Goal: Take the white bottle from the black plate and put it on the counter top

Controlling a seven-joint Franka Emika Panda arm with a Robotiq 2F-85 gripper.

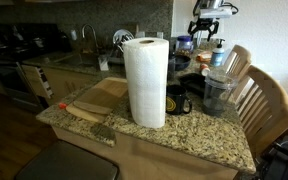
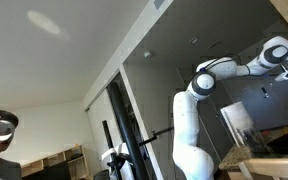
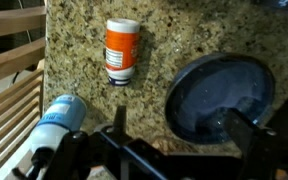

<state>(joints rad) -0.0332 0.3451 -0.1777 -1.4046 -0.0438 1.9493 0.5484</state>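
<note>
A: Where is the white bottle (image 3: 120, 52) sitting?
B: It is resting on the granite bench (image 3: 184, 30), just left of the black plate (image 3: 221, 95), clear of its rim.
A: Pincer (image 3: 176, 120)?
B: Hanging above the plate's left edge, jaws standing wide apart, holding nothing.

In an exterior view part of the worktop (image 1: 199, 140) is hidden behind the paper towel roll (image 1: 145, 82); the tool (image 1: 213, 38) is too small to be read; in the wrist view its fingers (image 3: 242, 130) are blurred, and the black plate (image 3: 209, 85) is partly covered by them.
</note>
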